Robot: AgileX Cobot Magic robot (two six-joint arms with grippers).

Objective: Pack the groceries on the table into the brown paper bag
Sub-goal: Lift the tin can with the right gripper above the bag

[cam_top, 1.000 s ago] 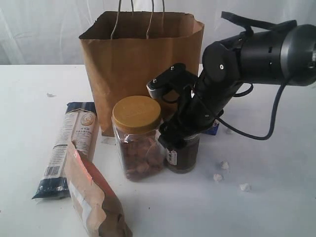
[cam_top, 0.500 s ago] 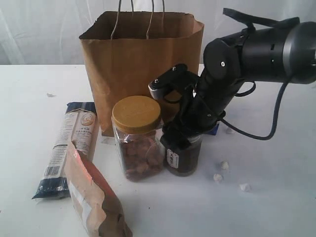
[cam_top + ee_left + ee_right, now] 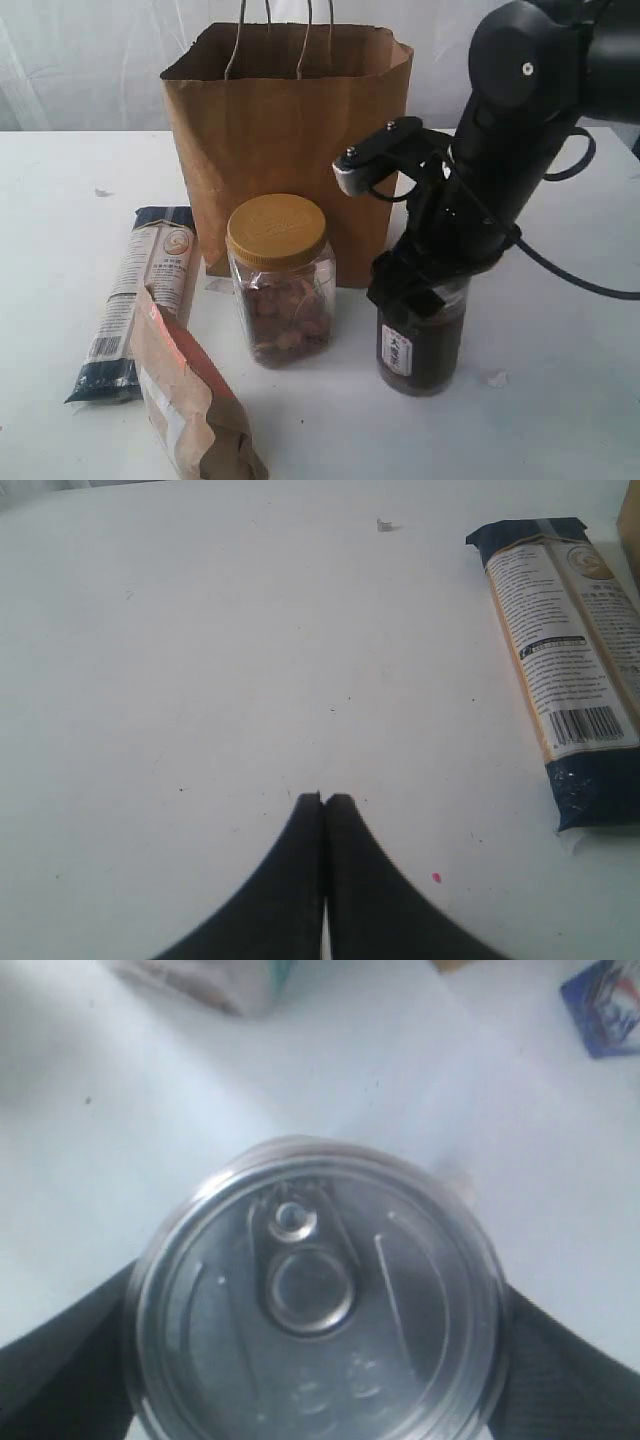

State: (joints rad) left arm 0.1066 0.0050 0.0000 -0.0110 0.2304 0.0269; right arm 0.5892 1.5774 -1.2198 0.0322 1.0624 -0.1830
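Nearest the exterior camera, the brown-orange pouch (image 3: 195, 405) lies on the worktop (image 3: 560, 430), its upper end just beside the long pasta packet (image 3: 140, 290), which lies flat. Next back, the yellow-lidded jar (image 3: 280, 280) stands upright. To its right, apart from it, is the small tin can (image 3: 420, 352).

The right end effector (image 3: 418, 298) reaches the can from above and pinches its upper part. In the right wrist view a dark finger (image 3: 60, 1380) shows on each side of the pull-tab lid. Whether the can's base rests on the worktop or hangs just clear of it cannot be told from the exterior view.

The left end effector (image 3: 323, 808) has its fingers pressed together, holds nothing, and hovers over bare worktop near the pasta packet. A white-blue carton (image 3: 605, 1000) shows at the edge of the right wrist view.

Farthest back, the brown paper bag (image 3: 290, 140) stands upright and open-topped behind the jar.

Step in hand, by judgement: transfer of the can to the bag. The next move calls for a lift high enough to clear the bag's rim and cord handles, travel back and left over the opening, then descent before release. Jar, pouch, packet and carton are not yet packed.
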